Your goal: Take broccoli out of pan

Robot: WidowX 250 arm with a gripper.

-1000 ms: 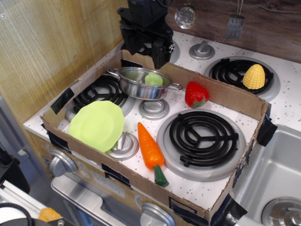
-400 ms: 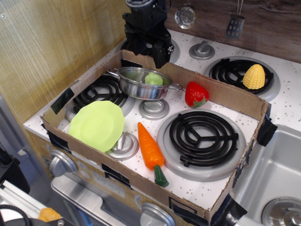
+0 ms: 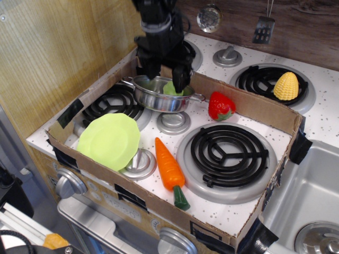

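1. Shallow round shiny stainless-steel pan (image 3: 159, 96) w/ two small side handles sits at approx 11 o'clock inside the open cardboard box tray (image 3: 254, 108); small pale light-green lumpy plastic broccoli (image 3: 170, 89) lies in it, toward the pan's 2 o'clock side.
2. Black robot hand (image 3: 164, 79) reaches down into the pan from 12 o'clock, fingers spread apart; one finger at the pan's back-left, the other right at the broccoli's 3 o'clock edge. Can't tell if it touches; nothing gripped.
3. Box tray rests on the white speckled stove tabletop (image 3: 328, 119); also holds: flat lime-green plate (image 3: 109, 140) at 8 o'clock, orange plastic carrot w/ green stem (image 3: 170, 171) at 6 o'clock, red plastic pepper (image 3: 220, 106) just at the pan's 3 o'clock, apart from it.
4. Large black coil burner (image 3: 229, 154) at 4 o'clock in the tray.
5. Outside the tray, at 2 o'clock: yellow plastic corn (image 3: 286, 86) on another black burner.
6. Tray's back cardboard wall stands close behind the pan, beside the hand.
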